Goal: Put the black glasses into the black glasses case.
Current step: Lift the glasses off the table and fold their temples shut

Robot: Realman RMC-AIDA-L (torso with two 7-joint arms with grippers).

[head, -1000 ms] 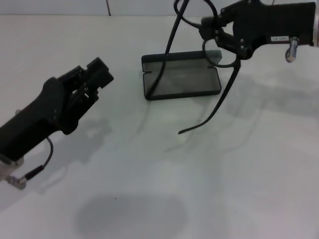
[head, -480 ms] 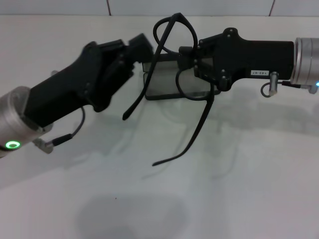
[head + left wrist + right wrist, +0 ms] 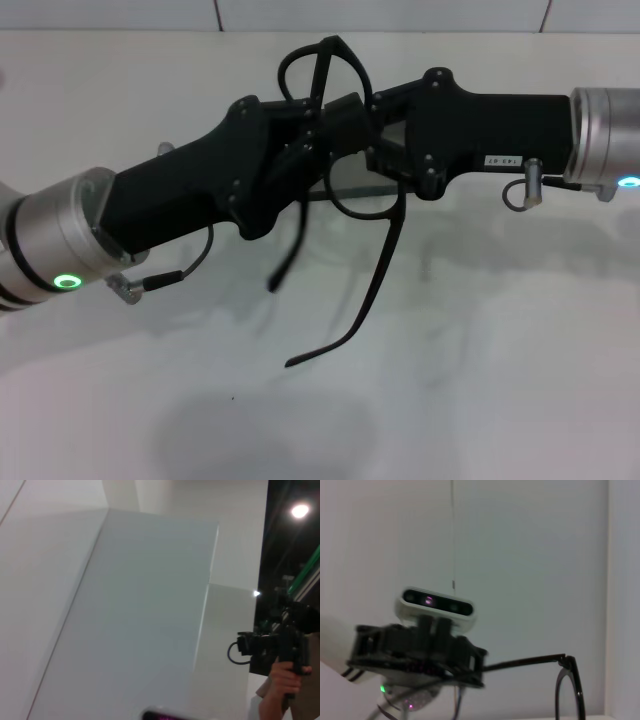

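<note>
The black glasses [image 3: 380,260] hang in the air above the table's middle, temples unfolded and pointing down. My right gripper [image 3: 375,135] comes in from the right and is shut on the frame near the lenses. My left gripper [image 3: 335,125] reaches in from the lower left and meets the glasses at the frame. The right wrist view shows the left gripper [image 3: 475,667] at one temple [image 3: 525,662]. The black glasses case is almost hidden behind both arms; only a thin strip [image 3: 350,191] shows under them.
The white table [image 3: 480,380] spreads around the arms, with a wall edge at the back. The left wrist view shows only walls and a person holding a camera [image 3: 287,655] far off.
My left arm has swung up and right from the table's left to the glasses. My right arm has carried the glasses left and toward me, now covering the case.
</note>
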